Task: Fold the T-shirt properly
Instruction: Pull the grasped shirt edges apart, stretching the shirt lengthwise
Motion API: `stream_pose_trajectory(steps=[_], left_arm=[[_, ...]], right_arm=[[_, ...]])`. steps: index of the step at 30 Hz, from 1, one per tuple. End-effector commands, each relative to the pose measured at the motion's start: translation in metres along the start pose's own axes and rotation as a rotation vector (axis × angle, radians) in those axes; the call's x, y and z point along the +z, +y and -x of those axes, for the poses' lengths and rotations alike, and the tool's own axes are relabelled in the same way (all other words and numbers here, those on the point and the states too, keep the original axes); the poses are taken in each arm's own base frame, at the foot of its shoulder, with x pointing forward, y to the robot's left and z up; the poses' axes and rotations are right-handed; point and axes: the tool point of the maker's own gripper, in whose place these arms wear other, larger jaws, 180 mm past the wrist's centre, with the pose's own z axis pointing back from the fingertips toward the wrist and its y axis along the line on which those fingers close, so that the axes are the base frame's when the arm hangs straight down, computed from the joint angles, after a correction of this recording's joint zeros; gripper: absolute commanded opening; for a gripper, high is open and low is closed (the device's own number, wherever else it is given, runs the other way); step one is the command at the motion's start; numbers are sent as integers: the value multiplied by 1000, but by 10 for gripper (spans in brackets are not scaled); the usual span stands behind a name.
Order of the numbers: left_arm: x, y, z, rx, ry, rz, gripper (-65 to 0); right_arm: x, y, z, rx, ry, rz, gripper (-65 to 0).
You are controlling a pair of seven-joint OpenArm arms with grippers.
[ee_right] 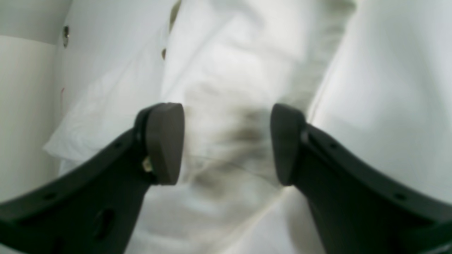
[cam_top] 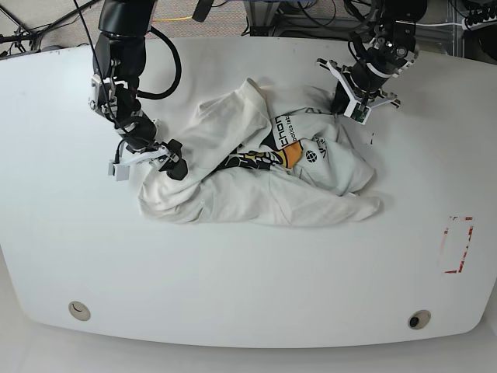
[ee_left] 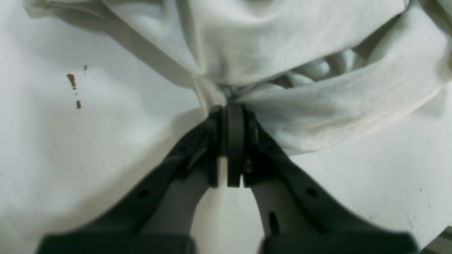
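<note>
Tabletop (cam_top: 248,295), white, carries one T-shirt (cam_top: 256,190), crumpled mid-surface, its long axis running left to right across my base view, the printed lettering facing up near the middle. I count two arms. My left gripper (ee_left: 231,106), at the shirt's far right edge in that view, has its fingers pressed together on a bunched fold of the white cloth. My right gripper (ee_right: 227,144) sits at the shirt's left end, fingers (ee_right: 166,141) spread about halfway with cloth between them, nothing clamped.

Bright, even overhead light; soft shadows; both wrist views blurred, perhaps overexposed.
</note>
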Motion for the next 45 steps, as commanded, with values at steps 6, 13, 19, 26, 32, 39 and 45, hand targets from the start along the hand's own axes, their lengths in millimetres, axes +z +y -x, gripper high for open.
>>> stream_pose_trajectory(steps=[6, 13, 19, 26, 32, 39, 45], left_arm=[[1, 4, 11, -17, 55, -19, -646], [-3, 10, -1, -26, 32, -28, -646], [-3, 10, -2, -27, 29, -29, -646], [-3, 10, -2, -27, 29, -29, -646], [-2, 9, -1, -26, 32, -28, -646], [-2, 9, -1, -27, 30, -28, -646], [-2, 10, -2, -26, 29, -32, -646]], right_arm=[[27, 13, -14, 87, -52, -17, -279], [40, -3, -3, 74, -41, 21, -279], [43, -8, 6, 69, -23, 35, -279], [24, -7, 23, 15, 20, 22, -279], [5, -5, 30, -46, 35, 11, -279], [3, 2, 24, -42, 20, -7, -488], [9, 2, 22, -23, 18, -1, -636]])
